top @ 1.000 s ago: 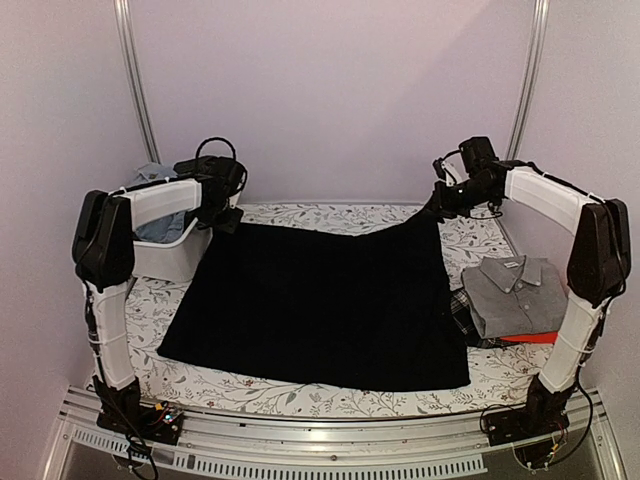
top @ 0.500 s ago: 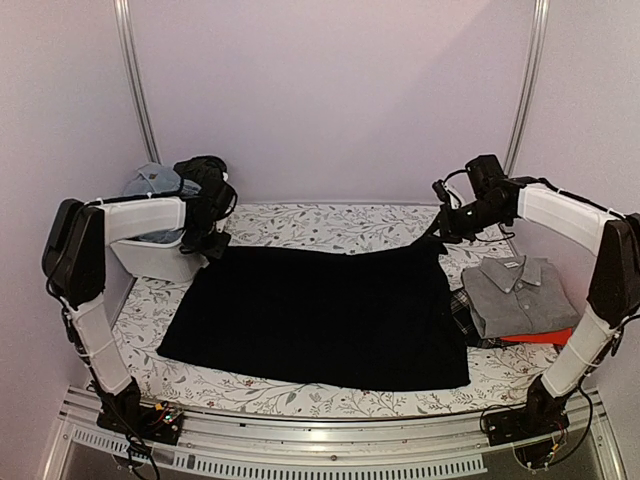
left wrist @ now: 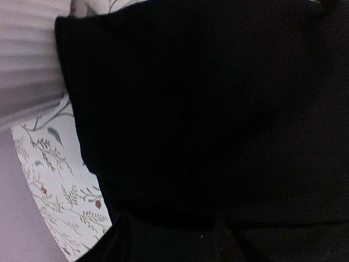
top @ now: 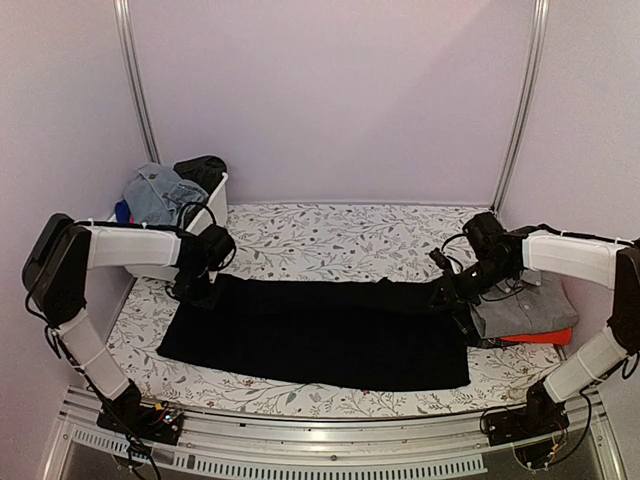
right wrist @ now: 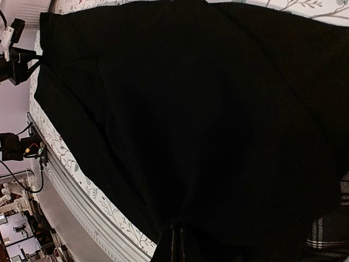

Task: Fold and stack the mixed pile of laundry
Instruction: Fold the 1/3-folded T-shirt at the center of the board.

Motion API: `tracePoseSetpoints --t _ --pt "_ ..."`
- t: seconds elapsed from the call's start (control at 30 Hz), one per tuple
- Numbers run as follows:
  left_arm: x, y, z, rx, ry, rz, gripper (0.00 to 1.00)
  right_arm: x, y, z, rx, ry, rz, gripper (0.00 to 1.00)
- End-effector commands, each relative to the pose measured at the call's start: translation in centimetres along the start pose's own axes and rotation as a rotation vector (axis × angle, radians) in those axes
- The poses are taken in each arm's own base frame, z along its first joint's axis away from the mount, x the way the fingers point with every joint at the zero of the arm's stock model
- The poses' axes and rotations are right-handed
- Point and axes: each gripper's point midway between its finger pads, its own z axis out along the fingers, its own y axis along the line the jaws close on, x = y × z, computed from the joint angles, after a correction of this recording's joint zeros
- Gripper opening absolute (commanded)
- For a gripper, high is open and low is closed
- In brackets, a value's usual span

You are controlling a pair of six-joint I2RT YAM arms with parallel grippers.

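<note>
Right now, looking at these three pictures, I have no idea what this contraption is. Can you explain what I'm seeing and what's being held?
These are two robot arms bolted at the near edge of a flowered table. The wide picture comes from a fixed camera above and behind them. The two dark close-ups come from a camera on each wrist. A large black garment lies on the table. The right gripper is shut on its far right corner. The left gripper sits at the far left corner, but it is opening and not gripping. A folded grey shirt lies on red cloth at the right, and a white tub of clothes stands back left.
</note>
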Motion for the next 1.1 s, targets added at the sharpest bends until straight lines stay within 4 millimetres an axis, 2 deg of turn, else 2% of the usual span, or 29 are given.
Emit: tracePoseSetpoints --t 0.0,0.03,0.1,0.2,0.33,0.43,0.63,0.7,0.8,0.93,1.07 --pt "-0.3 1.4 -3.3 0.054 -0.073 -0.13 0.59 1.1 2.4 -0.7 -0.114 0.028 -0.038 0.05" --pt "-0.7 1.9 -4.0 0.073 -0.095 -0.158 0.6 1.5 2.5 -0.6 -0.128 0.047 -0.039 0.11" --pt "-1.1 2.5 -4.5 0.106 -0.111 -0.191 0.6 2.1 3.0 -0.8 -0.154 0.085 -0.04 0.14" --pt "-1.2 3.1 -4.6 0.144 -0.116 -0.23 0.59 1.6 3.2 -1.6 -0.128 0.071 -0.069 0.2" --pt "-0.8 3.8 -4.3 0.179 -0.11 -0.294 0.59 0.0 3.4 -2.6 -0.093 0.024 -0.065 0.29" --pt "-0.9 5.0 -4.4 0.203 -0.121 -0.411 0.59 -1.4 3.2 -3.0 -0.057 -0.023 -0.051 0.4" --pt "-1.4 6.6 -5.7 0.368 -0.212 -0.718 0.57 -5.1 2.2 -4.0 0.042 -0.134 -0.023 0.45" --pt "-1.5 7.1 -5.8 0.444 -0.257 -0.819 0.59 -6.0 1.9 -3.3 0.049 -0.126 -0.013 0.45" --pt "-0.8 7.4 -4.8 0.541 -0.248 -0.942 0.59 -7.0 1.8 -2.2 0.042 -0.116 -0.003 0.45" --pt "0.0 7.4 -3.1 0.551 -0.195 -0.987 0.59 -6.5 0.8 0.2 0.066 -0.051 -0.002 0.48" --pt "0.5 6.4 -1.9 0.585 -0.129 -0.98 0.55 -6.4 -0.1 1.6 0.095 -0.011 -0.019 0.54"
